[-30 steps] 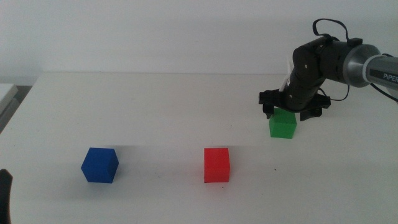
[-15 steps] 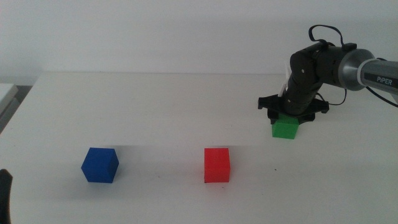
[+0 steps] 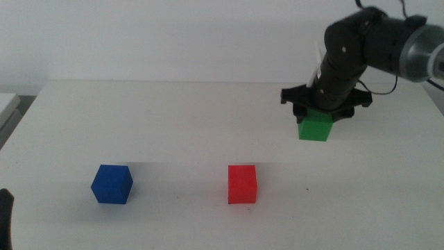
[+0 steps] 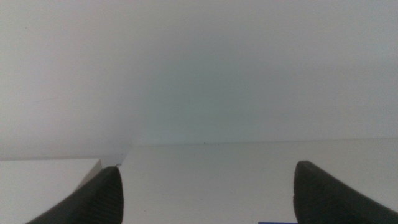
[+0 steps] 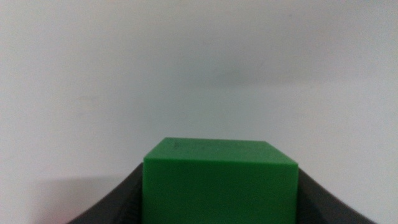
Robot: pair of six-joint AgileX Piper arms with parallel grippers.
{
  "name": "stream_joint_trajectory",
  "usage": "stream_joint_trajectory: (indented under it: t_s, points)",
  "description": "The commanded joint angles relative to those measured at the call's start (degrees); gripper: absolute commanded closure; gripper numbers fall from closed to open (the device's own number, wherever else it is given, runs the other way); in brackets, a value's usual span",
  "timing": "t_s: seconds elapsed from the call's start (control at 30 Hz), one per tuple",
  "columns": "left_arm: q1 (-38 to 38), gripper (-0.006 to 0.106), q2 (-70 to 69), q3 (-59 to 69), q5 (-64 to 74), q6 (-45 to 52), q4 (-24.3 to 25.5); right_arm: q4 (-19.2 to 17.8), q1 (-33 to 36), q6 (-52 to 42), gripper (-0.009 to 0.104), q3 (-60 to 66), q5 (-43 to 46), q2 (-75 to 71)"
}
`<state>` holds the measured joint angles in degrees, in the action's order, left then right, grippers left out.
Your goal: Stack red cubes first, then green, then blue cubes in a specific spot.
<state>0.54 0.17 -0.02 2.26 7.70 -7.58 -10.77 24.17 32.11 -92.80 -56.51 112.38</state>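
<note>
My right gripper (image 3: 320, 111) is at the right of the middle view, shut on the green cube (image 3: 315, 128), which hangs just above the white table (image 3: 180, 118). The right wrist view shows the same green cube (image 5: 219, 180) filling the gap between the dark jaws of the right gripper (image 5: 219, 199). In front of it, near the centre of the table, rests the red cube (image 3: 242, 184). The blue cube (image 3: 111, 184) sits at the front left. I cannot make out the pen marks of the specific spot. My left gripper (image 4: 208, 186) waits open at the bottom-left corner.
A lone small black dot (image 3: 308, 189) marks the table to the right of the red cube. A pale edge of another surface (image 3: 7, 104) shows at the far left. Behind the table is a plain white wall.
The right gripper closed down over the green cube, then rose and shifted slightly left with the cube in it. The red and blue cubes have not moved.
</note>
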Motion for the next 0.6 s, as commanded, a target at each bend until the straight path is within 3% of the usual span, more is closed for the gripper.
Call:
stream_joint_trajectory:
  t_s: [0.0, 0.23, 0.57]
  points:
    - [0.0, 0.007, -0.2, 0.0, -0.8, -0.5, 0.2, -1.0, 2.3, 1.6, 0.069, -0.4, -2.4, -2.7]
    - [0.0, 0.007, -0.2, 0.0, -0.8, -0.5, 0.2, -2.5, 10.4, 6.3, 0.069, -0.4, -6.9, -4.6]
    - [0.0, 0.007, -0.2, 0.0, -0.8, -0.5, 0.2, -6.6, 18.8, 15.9, 0.069, -0.4, -6.4, -4.5]
